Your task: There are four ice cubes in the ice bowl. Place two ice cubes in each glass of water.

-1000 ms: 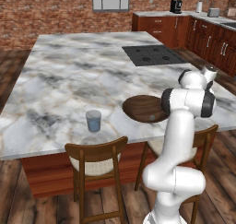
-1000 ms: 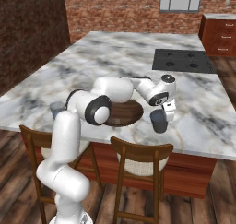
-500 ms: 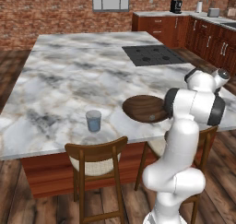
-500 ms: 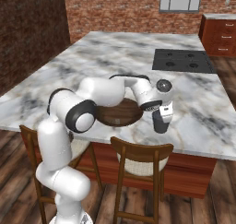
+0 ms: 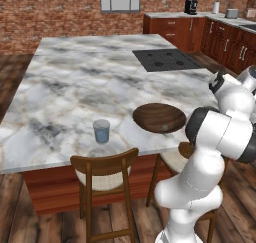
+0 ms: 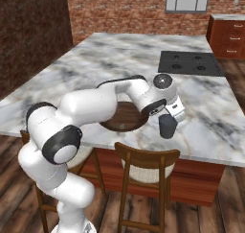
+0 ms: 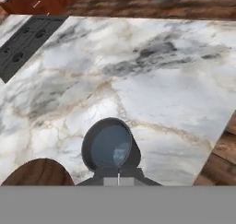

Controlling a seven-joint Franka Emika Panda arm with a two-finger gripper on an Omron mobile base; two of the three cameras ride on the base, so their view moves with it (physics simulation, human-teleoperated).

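Observation:
The ice bowl [image 5: 159, 118] is a wide dark wooden dish near the counter's front edge, with one tiny pale ice cube [image 5: 164, 126] showing inside. A lighter glass of water [image 5: 101, 131] stands to its left. On the bowl's other side stands the darker glass of water [image 6: 167, 126]. My gripper [image 6: 170, 115] hangs right above it, shut, with nothing visible between its fingers. From the hand view I look straight down into this glass [image 7: 110, 147]; a pale ice cube [image 7: 120, 153] sits in its bluish water. The gripper [image 7: 118, 179] tips are pressed together at its near rim.
My arm arches over the bowl [image 6: 122, 121] and hides part of it. A black cooktop [image 5: 162, 60] lies further back on the marble island [image 5: 75, 82]. Two wooden chairs [image 5: 102, 174] stand against the front edge. The counter edge [image 7: 216, 135] runs close beside the dark glass.
My arm has folded lower across the bowl while the hand stays over the dark glass. The fingers have closed together.

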